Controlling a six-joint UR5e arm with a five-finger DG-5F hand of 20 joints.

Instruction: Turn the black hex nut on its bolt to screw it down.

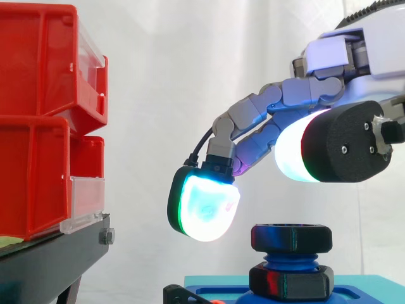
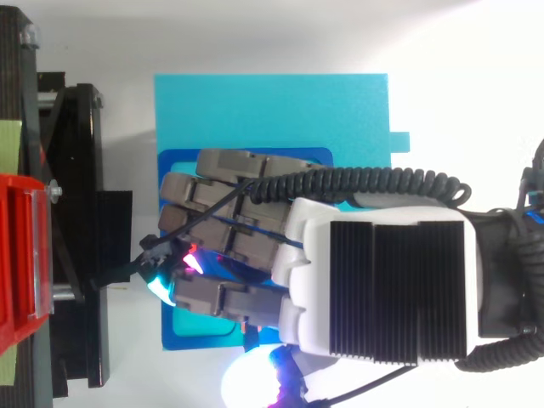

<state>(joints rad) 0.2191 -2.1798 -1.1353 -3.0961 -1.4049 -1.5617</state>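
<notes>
I'm seeing stacked red plastic bins [image 1: 38,120] sitting well left. The hand [image 2: 382,280] is hovering, fingers [image 1: 205,206] spread, above the black hex nut [image 1: 291,239], sitting level on its blue threaded bolt [image 1: 288,259].

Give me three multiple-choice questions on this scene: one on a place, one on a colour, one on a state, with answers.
1. Where is the robot hand? A) above the upper black hex nut B) beneath it C) inside a bin
2. What colour is the base under the bolt? A) yellow B) blue C) white
3. Is the robot hand holding that nut? A) yes, pinched B) no, apart C) yes, lifted
Answers: A, its fingertips hang over the nut; B, the plate shows blue; B, a gap separates fingertips and nut.
</notes>
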